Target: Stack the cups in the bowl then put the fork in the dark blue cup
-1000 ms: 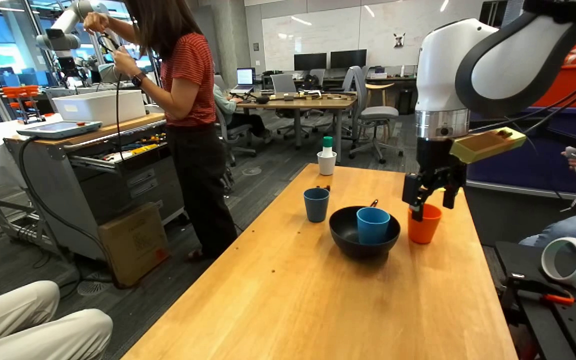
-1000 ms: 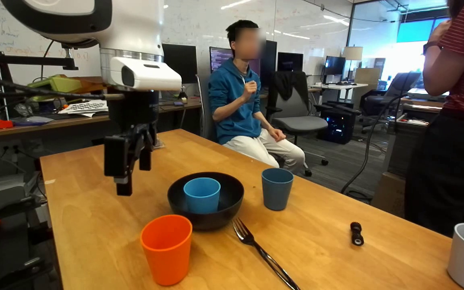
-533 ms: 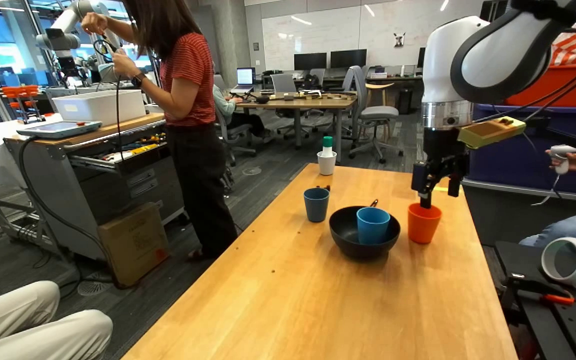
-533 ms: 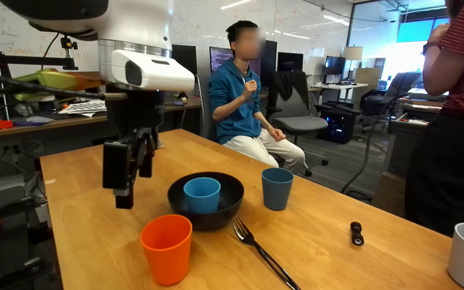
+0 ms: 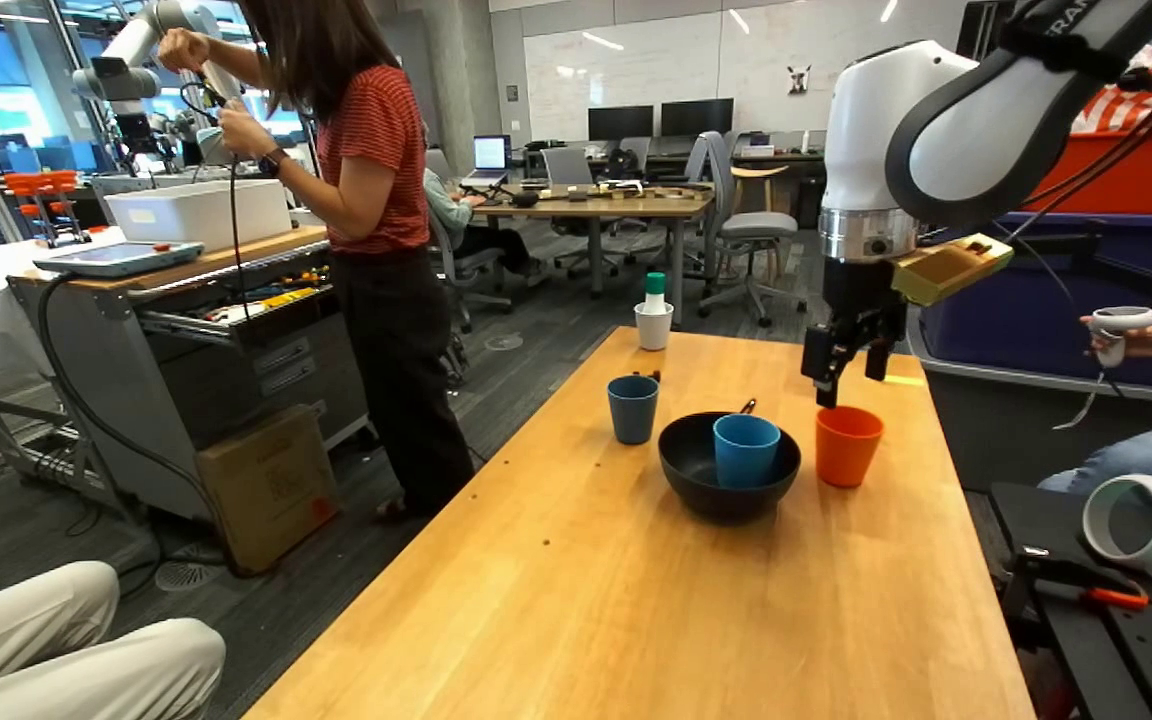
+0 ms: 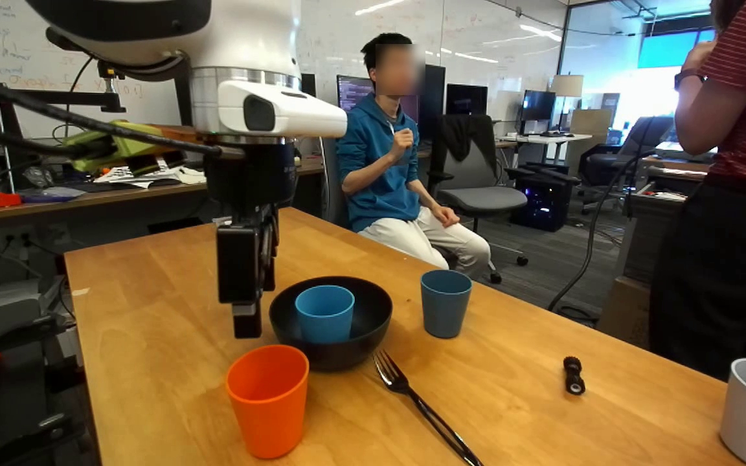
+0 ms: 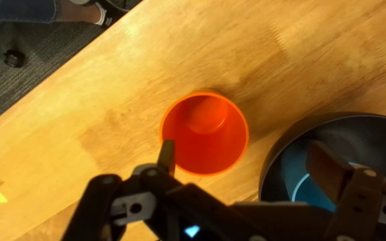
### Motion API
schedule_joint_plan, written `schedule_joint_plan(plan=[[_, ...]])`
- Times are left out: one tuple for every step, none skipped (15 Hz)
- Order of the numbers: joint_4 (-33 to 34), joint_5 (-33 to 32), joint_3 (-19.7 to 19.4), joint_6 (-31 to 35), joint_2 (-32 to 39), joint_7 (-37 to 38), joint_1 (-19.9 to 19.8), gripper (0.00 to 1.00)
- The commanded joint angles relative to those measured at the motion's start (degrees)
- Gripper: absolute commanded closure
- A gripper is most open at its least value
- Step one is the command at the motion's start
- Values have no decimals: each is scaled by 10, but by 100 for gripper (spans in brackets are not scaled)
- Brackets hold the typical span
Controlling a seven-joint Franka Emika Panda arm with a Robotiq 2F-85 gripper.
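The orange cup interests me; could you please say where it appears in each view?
In an exterior view: the orange cup, right of centre, below mid-height.
In an exterior view: the orange cup, left of centre, near the bottom edge.
In the wrist view: the orange cup, near the centre, seen from above.
Shared landmark: the black bowl, with the light blue cup inside.

The robot arm [image 5: 981,150] bears "FRAN" (the rest runs out of view); the handwritten whiteboard [image 6: 327,42] is mostly illegible.
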Motion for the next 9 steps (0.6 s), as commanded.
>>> schedule_joint_plan(plan=[[14, -28, 1, 31, 32, 11, 6, 0], [15, -26, 0, 38, 40, 9, 8, 0], [15, -23, 0, 41, 47, 7, 10, 0], [16, -22, 0, 44, 54, 6, 13, 0], [16, -15, 0, 46, 60, 0, 15, 15], [16, -15, 0, 47, 65, -1, 17, 26], [18, -16, -1, 46, 70, 0, 19, 34], [19, -18, -3, 45, 74, 0, 21, 41], [21, -20, -4, 44, 78, 1, 23, 49]])
